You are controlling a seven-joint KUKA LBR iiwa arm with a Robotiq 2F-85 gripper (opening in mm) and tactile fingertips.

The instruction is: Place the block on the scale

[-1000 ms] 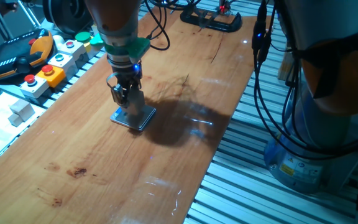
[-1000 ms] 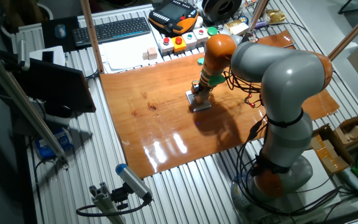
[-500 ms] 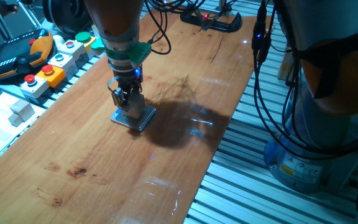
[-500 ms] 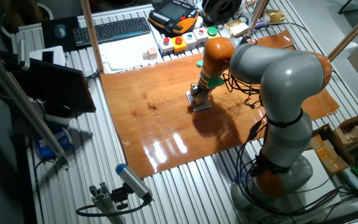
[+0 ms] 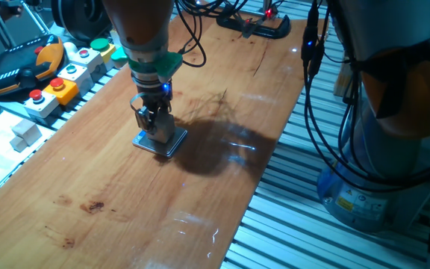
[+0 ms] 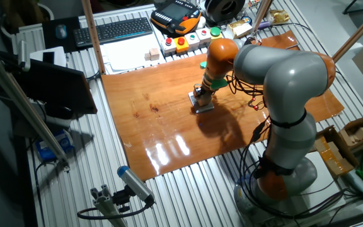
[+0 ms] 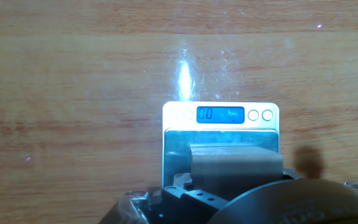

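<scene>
The scale (image 5: 173, 145) lies flat on the wooden table, a little left of its middle. It also shows in the other fixed view (image 6: 204, 108) and in the hand view (image 7: 178, 127), with its blue display lit. My gripper (image 5: 155, 125) points straight down over the scale's top plate and is shut on the block (image 7: 235, 163), a pale beige cube. The block hangs low over the plate or rests on it. I cannot tell whether it touches. In both fixed views the fingers hide only part of the block.
Coloured button boxes (image 5: 57, 88) line the table's left edge, with a whitish cube (image 5: 26, 132) beside them and an orange-black pendant (image 5: 21, 63) behind. A black clamp (image 5: 254, 26) sits at the far end. Cables and the arm's base (image 5: 379, 149) stand off the right edge.
The hand has sunk a little toward the scale with the block in it. Nothing else has moved.
</scene>
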